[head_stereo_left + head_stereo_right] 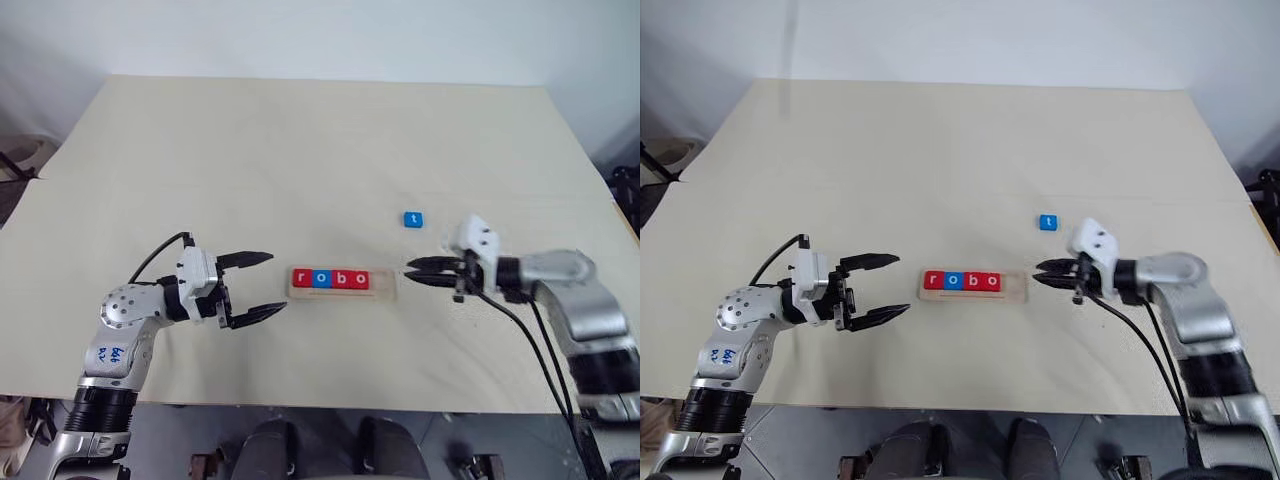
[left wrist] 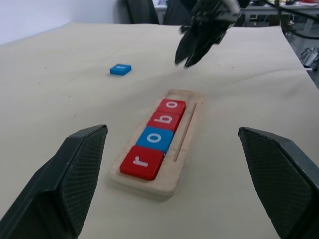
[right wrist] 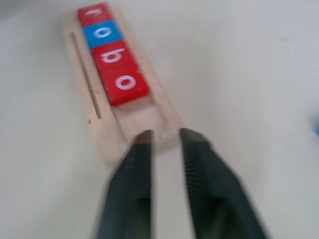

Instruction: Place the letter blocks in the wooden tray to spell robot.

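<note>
4 blocks seated in the tray, the t block loose on the table.

I see the wooden tray [image 1: 342,291] mid-table holding 4 letter blocks [image 1: 330,279] reading r, o, b, o, with 1 bare slot at its right end. The blue t block [image 1: 413,219] lies apart, beyond that end. My right gripper [image 1: 412,273] sits just off the tray's right end, fingers narrowly parted, empty. My left gripper [image 1: 268,285] hovers near the tray's left end, fingers spread wide, empty.

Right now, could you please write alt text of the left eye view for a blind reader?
A pale wooden tray on a beige table holds red and blue square letter blocks spelling "robo". A blue "t" block lies apart, behind the right hand; the open left hand waits left.
</note>
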You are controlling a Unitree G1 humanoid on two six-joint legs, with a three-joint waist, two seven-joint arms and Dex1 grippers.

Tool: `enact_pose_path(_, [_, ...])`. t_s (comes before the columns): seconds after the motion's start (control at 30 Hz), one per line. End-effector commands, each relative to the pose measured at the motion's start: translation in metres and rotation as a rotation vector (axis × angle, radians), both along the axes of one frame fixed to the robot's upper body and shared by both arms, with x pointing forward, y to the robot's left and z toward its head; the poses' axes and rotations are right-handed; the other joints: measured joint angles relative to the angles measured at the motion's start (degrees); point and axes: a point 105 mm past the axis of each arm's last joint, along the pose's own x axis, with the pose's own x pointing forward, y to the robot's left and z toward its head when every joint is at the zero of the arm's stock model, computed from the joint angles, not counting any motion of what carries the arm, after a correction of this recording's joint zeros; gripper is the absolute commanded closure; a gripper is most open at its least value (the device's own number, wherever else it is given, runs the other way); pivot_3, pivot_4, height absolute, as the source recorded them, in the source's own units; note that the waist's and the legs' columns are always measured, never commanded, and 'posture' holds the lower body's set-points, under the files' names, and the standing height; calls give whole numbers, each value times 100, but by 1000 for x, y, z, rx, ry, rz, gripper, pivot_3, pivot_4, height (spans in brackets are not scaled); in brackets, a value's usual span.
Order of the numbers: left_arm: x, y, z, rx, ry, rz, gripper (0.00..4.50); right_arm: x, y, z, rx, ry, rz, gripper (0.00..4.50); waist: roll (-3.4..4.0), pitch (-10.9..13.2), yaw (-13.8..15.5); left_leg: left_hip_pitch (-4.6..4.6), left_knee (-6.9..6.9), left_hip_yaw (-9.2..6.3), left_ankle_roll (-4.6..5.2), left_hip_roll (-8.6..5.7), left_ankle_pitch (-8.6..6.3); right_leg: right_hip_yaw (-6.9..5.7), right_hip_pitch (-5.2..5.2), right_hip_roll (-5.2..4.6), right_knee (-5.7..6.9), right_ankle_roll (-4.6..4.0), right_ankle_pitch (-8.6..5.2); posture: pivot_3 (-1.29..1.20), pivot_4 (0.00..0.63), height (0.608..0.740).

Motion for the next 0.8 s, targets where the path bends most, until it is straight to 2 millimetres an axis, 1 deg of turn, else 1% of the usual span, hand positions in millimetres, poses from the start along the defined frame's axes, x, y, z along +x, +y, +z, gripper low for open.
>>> enact_pose_path(0.03, [-1, 2, 5, -12, -21, 2, 0, -12, -28, 10, 41, -133, -160, 2135, 0, 0, 25, 1, 0, 1, 0, 0, 0, 0, 1, 0, 0, 0, 0, 0, 150, 740])
enact_pose_path(0.17, [3, 5, 8, -34, -13, 22, 0, -34, -56, -4, 107, -213, -344, 741, 0, 0, 60, 6, 0, 4, 0, 0, 0, 5, 1, 1, 4, 0, 0, 0, 150, 740])
enact_pose_path(0.2, [4, 5, 8, -35, -12, 23, 0, -39, -60, -8, 136, -233, -375, 333, 0, 0, 60, 8, -3, 4, -1, 1, 0, 4, 1, 1, 5, 0, 0, 0, 150, 740])
enact_pose_path(0.23, [5, 5, 8, -35, -10, 23, 0, -44, -62, -11, 152, -244, -398, 90, 1, -1, 58, 10, -4, 5, -1, 2, -1, 7, 2, 3, 5, 0, 0, 0, 150, 740])
enact_pose_path(0.37, [8, 4, 8, -32, -8, 10, 0, -54, -73, -24, 180, -248, -505, 35, 2, -1, 36, 13, -6, 10, -1, 1, -1, 14, 1, 3, 5, 0, 0, 0, 150, 740])
enact_pose_path(0.47, [9, 3, 10, -30, -12, 1, 0, -54, -72, -25, 186, -244, -508, 35, 2, -1, 28, 14, -6, 8, -1, 2, -1, 15, 1, 3, 7, 0, 0, 0, 150, 740])
enact_pose_path(0.57, [11, 1, 11, -28, -18, -6, 0, -42, -65, -20, 219, -218, -489, 35, 2, -1, -2, 16, -6, 9, -1, 2, -1, 16, 1, 3, 8, -1, 0, 0, 150, 740])
enact_pose_path(0.63, [12, 1, 11, -27, -20, -8, 0, -31, -62, -11, 253, -223, -493, 35, 2, -1, -29, 16, -5, 7, -1, 2, -1, 15, 1, 3, 11, -1, 0, 0, 150, 740])
enact_pose_path(0.67, [12, 0, 11, -27, -21, -9, 0, -24, -61, -9, 247, -200, -513, 35, 2, -1, -38, 16, -5, 7, -1, 3, -1, 15, 0, 3, 12, -1, -1, 0, 150, 740])
enact_pose_path(0.73, [11, 1, 11, -25, -23, -10, 0, -2, -50, -3, 228, -146, -513, 35, 3, -1, -72, 16, -4, 6, -1, 4, -1, 15, 0, 3, 14, -1, -1, 0, 150, 740])
enact_pose_path(0.8, [10, 1, 11, -24, -24, -7, 0, 20, -41, 1, 208, -73, -555, 35, 3, -1, -82, 17, -3, 8, -2, 6, -1, 19, -3, 3, 19, -2, -1, 0, 150, 740])
